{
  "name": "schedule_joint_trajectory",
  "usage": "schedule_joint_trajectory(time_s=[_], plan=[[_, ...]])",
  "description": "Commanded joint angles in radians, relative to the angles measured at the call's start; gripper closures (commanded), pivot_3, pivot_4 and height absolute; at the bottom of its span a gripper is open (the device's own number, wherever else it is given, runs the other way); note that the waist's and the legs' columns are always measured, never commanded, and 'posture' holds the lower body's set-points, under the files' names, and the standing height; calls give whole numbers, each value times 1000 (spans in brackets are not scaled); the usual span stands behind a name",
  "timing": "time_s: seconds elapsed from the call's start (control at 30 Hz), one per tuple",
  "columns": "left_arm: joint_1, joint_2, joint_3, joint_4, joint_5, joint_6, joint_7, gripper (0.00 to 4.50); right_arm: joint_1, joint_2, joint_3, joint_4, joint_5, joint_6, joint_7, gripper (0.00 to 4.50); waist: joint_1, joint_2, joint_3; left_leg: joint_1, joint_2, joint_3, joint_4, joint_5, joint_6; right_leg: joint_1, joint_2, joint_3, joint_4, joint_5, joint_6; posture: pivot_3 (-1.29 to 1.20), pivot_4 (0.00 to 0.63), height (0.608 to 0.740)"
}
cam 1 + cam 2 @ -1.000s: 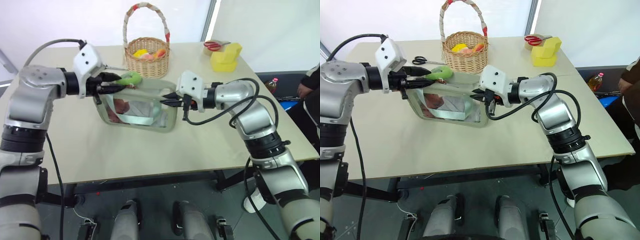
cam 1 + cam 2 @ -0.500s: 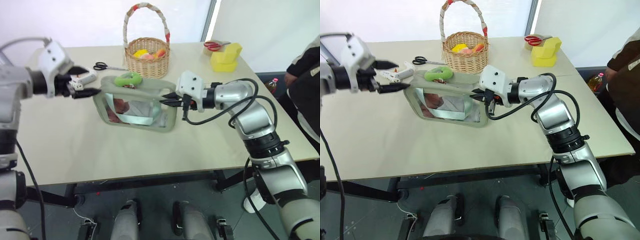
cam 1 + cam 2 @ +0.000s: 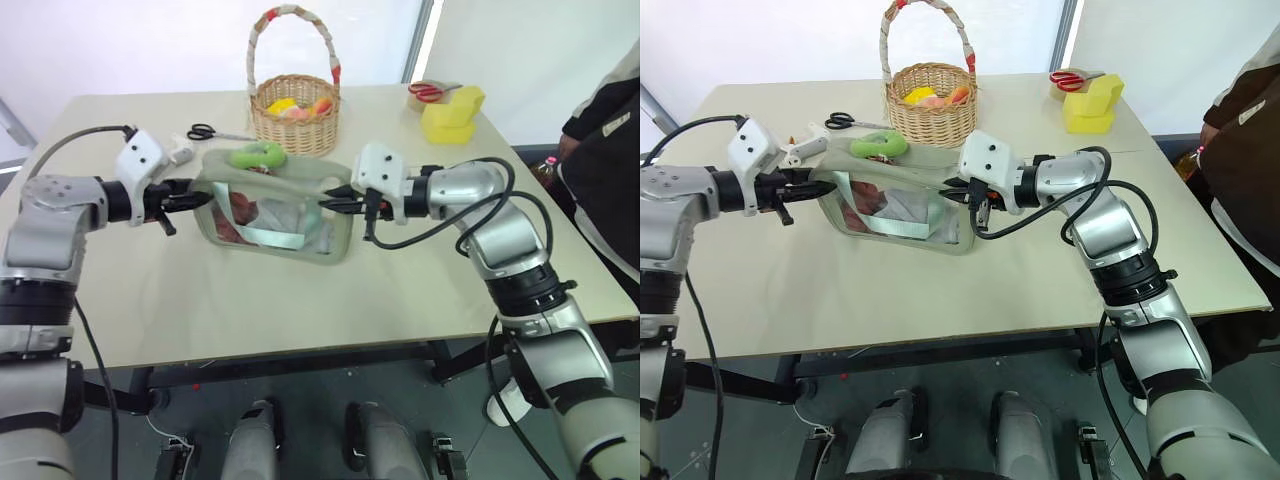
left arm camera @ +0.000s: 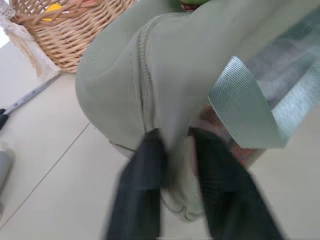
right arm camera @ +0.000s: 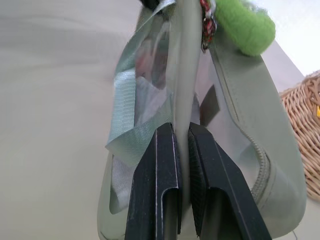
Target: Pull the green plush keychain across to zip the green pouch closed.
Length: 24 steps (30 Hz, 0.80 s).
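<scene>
Sitting on the top seam of the green pouch, toward its left end, the green plush keychain lies curled and free, with neither of my grippers on it. The pouch stands upright on its long edge in the middle of the table, in front of the wicker basket near the far edge, and its long axis, and with it the zipper line, runs left to right between my two hands. My left gripper has its fingers pinched together on the fabric at the pouch's left end; the left wrist view shows the cloth squeezed between them, just below the curve of the zipper. My right gripper has its jaws clamped on the pouch's right edge, with the thin wall of fabric pressed between the pads. So the charm lies just above and a little to the right of my left jaws, and only slightly farther from my right ones, along the seam. I judge the left arm is only slightly the nearer, and that the pull would have to run along that seam while the other hand anchors the pouch.
</scene>
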Motion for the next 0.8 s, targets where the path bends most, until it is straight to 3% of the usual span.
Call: schedule_joint_trajectory(time_s=[0.03,0.2,0.3,0.5,0.7,0.8], plan=[[4,29,44,-71,-32,21,-12,4466,-39,-3,-20,1,-3,-33,7,4500,0,0,0,0,0,0,0,0,0,0,0,0,0,0,0,0,150,740],[28,25,43,-127,-50,61,-13,4466,-90,-17,-24,70,-7,-60,38,4500,0,0,0,0,0,0,0,0,0,0,0,0,0,0,0,0,150,740],[46,30,45,-149,-51,67,-9,4500,-169,-34,-38,160,9,-56,98,3459,-1,0,0,0,0,0,0,0,0,0,0,0,0,0,0,0,150,740],[85,37,58,-177,-61,75,-4,4500,-357,20,-87,355,55,-54,134,514,-2,0,0,0,0,0,0,0,0,-1,0,0,0,0,0,0,150,740],[90,36,59,-184,-63,77,1,4500,-496,202,-124,561,47,-51,-9,514,-6,1,0,0,0,0,-2,0,0,-1,0,0,0,0,0,0,150,740],[93,30,53,-194,-63,78,5,4500,-542,289,-140,699,52,51,-76,514,-4,1,0,0,0,1,-2,0,-1,-1,0,0,0,0,0,0,150,740]])
